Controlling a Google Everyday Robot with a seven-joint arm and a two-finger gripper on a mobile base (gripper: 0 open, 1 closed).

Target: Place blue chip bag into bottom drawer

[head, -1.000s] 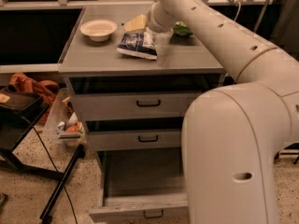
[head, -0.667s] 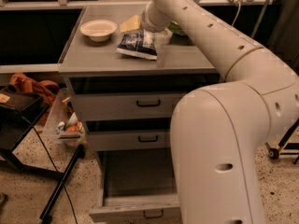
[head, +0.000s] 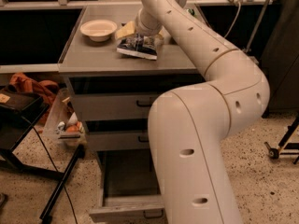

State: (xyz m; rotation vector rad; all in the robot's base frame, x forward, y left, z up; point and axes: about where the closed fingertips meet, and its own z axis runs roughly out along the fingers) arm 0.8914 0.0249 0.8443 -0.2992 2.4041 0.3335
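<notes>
The white arm (head: 210, 125) fills the right side, bending up from the floor and reaching over the grey cabinet's top surface (head: 93, 59). Below the surface are two shallow drawers, the top one (head: 110, 107) and the middle one (head: 112, 140), both closed. The bottom drawer (head: 124, 209) is pulled out and its inside is bare. The blue chip bag (head: 140, 51) lies flat on the surface near the middle, right of a pale bowl (head: 98, 29). The gripper (head: 138, 40) is down on the bag's top from above. Its jaws are wide, not closed on the bag.
</notes>
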